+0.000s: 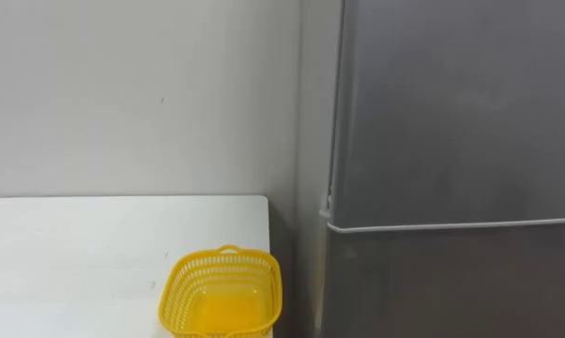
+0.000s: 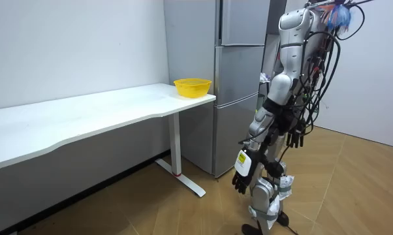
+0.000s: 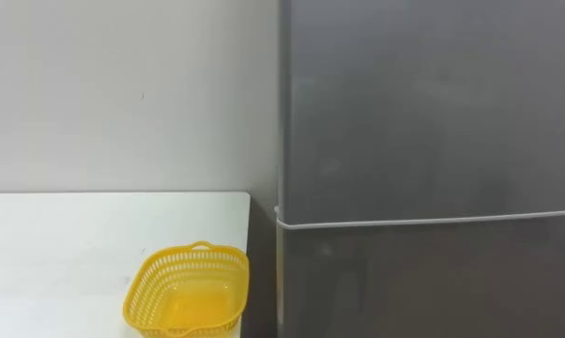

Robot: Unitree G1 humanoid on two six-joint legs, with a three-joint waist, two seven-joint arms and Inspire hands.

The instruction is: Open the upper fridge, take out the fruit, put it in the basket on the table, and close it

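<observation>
You see a yellow plastic basket upright at the right end of the white table, before a pale wall.

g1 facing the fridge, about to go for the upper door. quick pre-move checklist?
1. Upper fridge door open: not ok, it is shut.
2. Lower fridge door shut: ok.
3. Left hand free, hanging open and empty: ok.
4. Right hand free, hanging open and empty: ok.
5. Yellow basket empty, on the white table: ok.
6. What sits behind the upper door: cannot tell.
</observation>
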